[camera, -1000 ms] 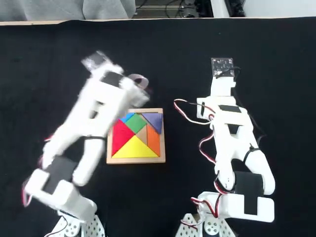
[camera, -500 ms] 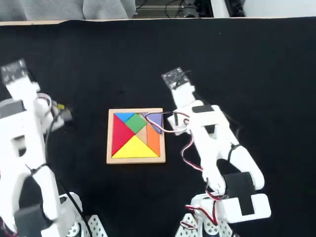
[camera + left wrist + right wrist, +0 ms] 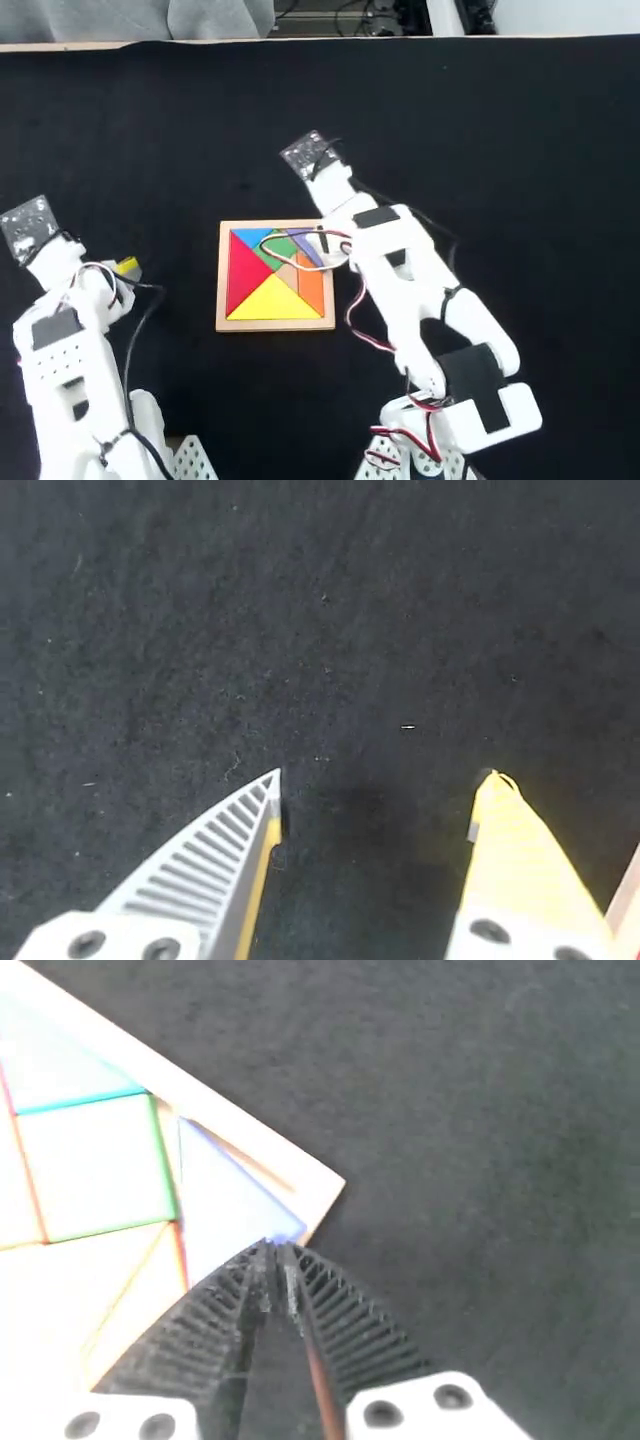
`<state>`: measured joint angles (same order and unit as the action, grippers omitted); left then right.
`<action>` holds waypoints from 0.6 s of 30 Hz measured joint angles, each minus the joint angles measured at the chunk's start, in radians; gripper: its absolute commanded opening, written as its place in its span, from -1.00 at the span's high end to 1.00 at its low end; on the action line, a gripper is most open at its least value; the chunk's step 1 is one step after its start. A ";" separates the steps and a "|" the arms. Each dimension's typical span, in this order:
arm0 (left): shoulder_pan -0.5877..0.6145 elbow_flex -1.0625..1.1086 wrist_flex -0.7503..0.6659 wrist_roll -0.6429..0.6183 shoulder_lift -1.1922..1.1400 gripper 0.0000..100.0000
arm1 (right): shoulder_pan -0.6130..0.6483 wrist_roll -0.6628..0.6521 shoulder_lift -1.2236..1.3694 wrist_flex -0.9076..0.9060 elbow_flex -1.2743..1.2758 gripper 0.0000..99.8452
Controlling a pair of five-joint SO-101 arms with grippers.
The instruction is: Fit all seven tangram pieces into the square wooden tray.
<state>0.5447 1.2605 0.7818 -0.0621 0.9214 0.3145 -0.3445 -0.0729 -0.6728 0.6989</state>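
- Tray (image 3: pixel 275 325) sits mid-tabletop (image 3: pixel 500 120), a bit toward the near edge, its sides square w/ the tabletop edges.
- Inside the rim we see the red triangle (image 3: pixel 240 275), yellow triangle (image 3: pixel 270 300), blue piece (image 3: pixel 250 237), green piece (image 3: pixel 275 250), tan piece (image 3: pixel 287 272), orange piece (image 3: pixel 313 290) & purple triangle (image 3: pixel 303 243).
- Purple triangle is at the tray's far right corner. In the right wrist view a thin gap shows betw. it & the rim.
- Right arm (image 3: pixel 400 280) leans over that same corner. Its white cable (image 3: pixel 335 262) crosses the purple & orange pieces in the high view.
- Right jaws: together, nothing betw. them, tips just over the purple triangle's point by the corner. We can't tell if they touch it.
- Left arm (image 3: pixel 60 340) is near the tabletop's left edge, well apart from the tray.
- Left jaws: apart, holding nothing, over bare black tabletop.
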 measured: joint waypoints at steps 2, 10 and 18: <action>0.002 0.020 -0.003 0.000 0.038 0.40 | 0.009 0.000 0.000 0.000 0.000 0.98; 0.002 0.029 -0.003 0.000 0.063 0.40 | 0.008 0.000 0.000 0.009 0.000 0.98; 0.002 0.054 -0.011 0.000 0.063 0.40 | -0.021 0.000 -0.003 -0.063 -0.011 0.98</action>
<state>0.5462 1.3142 0.7710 -0.0621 0.9843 0.2931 -0.3445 -0.0760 -0.7357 0.6882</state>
